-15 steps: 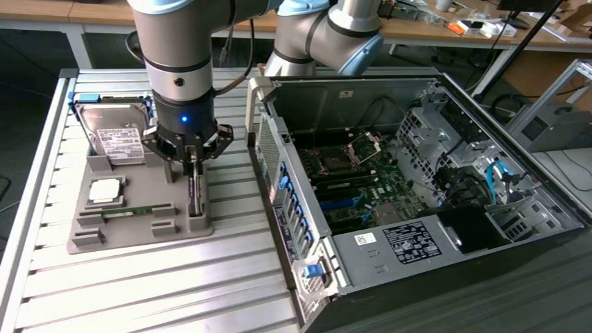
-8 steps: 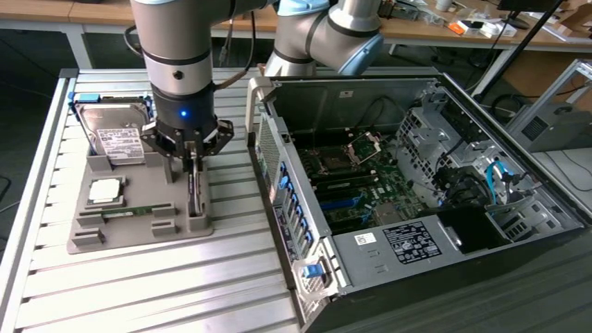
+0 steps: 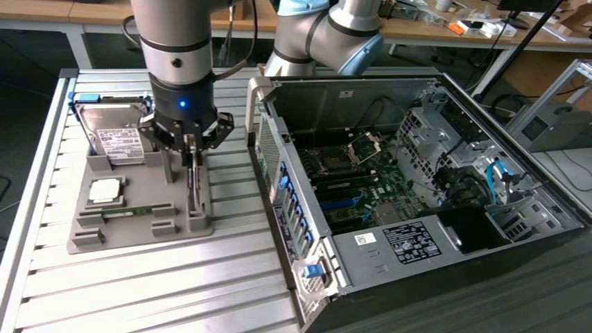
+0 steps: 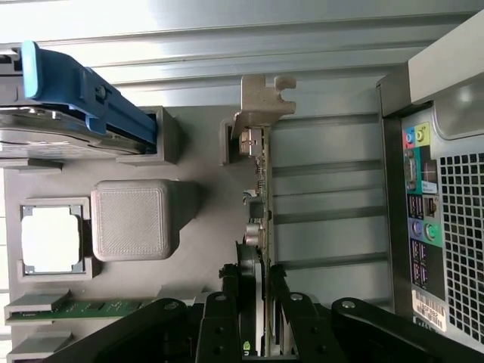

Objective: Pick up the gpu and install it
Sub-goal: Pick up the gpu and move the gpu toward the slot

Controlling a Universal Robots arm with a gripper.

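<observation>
The jaws stand narrow, closed on the upper edge of the gpu (image 4: 261, 219), which stands on edge in a slot of the gray holder (image 3: 138, 232). Recommended practice: lift straight out of the holder, card vertical, so the bracket (image 4: 257, 106) clears the slot walls
</observation>
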